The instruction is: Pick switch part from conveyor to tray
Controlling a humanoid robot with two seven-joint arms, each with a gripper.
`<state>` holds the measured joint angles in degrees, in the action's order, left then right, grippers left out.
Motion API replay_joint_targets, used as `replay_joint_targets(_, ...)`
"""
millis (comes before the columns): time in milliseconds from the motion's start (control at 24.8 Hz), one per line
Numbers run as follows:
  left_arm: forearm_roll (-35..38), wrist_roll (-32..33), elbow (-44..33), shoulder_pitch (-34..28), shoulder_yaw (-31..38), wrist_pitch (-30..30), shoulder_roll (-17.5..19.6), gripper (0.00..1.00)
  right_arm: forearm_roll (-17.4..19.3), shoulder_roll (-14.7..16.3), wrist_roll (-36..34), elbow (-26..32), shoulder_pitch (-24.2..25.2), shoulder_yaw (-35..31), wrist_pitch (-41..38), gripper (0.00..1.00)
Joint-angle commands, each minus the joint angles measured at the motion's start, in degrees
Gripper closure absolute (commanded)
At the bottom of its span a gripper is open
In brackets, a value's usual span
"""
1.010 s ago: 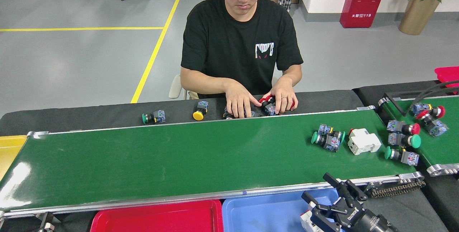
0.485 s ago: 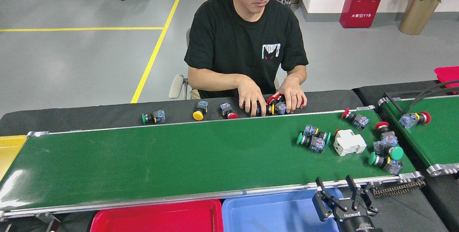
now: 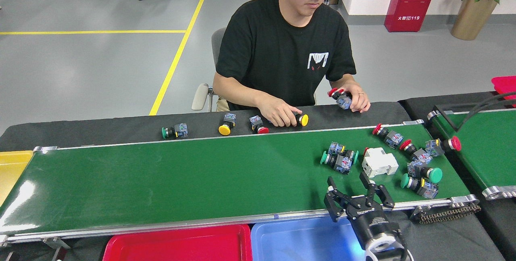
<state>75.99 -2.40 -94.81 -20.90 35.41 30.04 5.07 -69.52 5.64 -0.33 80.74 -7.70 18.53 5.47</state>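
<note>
The conveyor [image 3: 161, 180] is a long dark-green belt with silver rails. Switch parts lie bunched at its right end: a green-capped pair [image 3: 338, 158], a white block [image 3: 379, 162], red-capped ones [image 3: 387, 135] [image 3: 412, 150] [image 3: 443, 145] and green-capped ones [image 3: 428, 172] [image 3: 419, 186]. My right gripper [image 3: 347, 182] stands open over the belt's near rail, just in front of the green-capped pair and the white block, with nothing between its fingers. Below it sits the blue tray [image 3: 298, 241]. My left gripper is out of view.
A person sits across the belt, one hand [image 3: 282, 115] on a yellow-capped switch and the other hand [image 3: 351, 99] holding red-capped switches. More switches [image 3: 174, 132] lie on the black ledge. A red tray [image 3: 177, 249], a yellow tray [image 3: 12, 168] and a second belt [image 3: 487, 148] flank the conveyor.
My right gripper went from over the blue tray to the belt's near rail, moving left. The switch parts drifted left along the belt and more arrived. The person lifted one hand with red switches.
</note>
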Motion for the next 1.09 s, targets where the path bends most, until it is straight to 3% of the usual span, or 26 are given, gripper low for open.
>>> replay_joint_targets(0,-0.05,-0.41,-0.63,0.25,0.01,0.19,0.73,0.00,-0.53,-0.89,0.16,-1.64,-2.05,0.01,0.33,0.06)
replay_joint_targets(848,0.21,-0.06,-0.20,2.97,-0.61,1.42,1.08,0.00,-0.79,-8.45,-0.02,-27.04,-20.33,0.10,0.07,0.08)
replay_joint_targets(929,0.30,0.02,-0.11,3.32,-0.61,1.42,1.08,0.00,-2.11,-9.94,-0.11,-29.41,-21.48,0.80,-0.02,0.18)
replay_joint_targets(1050,0.30,0.02,-0.20,3.24,-0.52,1.42,1.35,0.00,-3.87,-10.82,-0.11,-32.14,-23.23,2.03,-0.72,0.56)
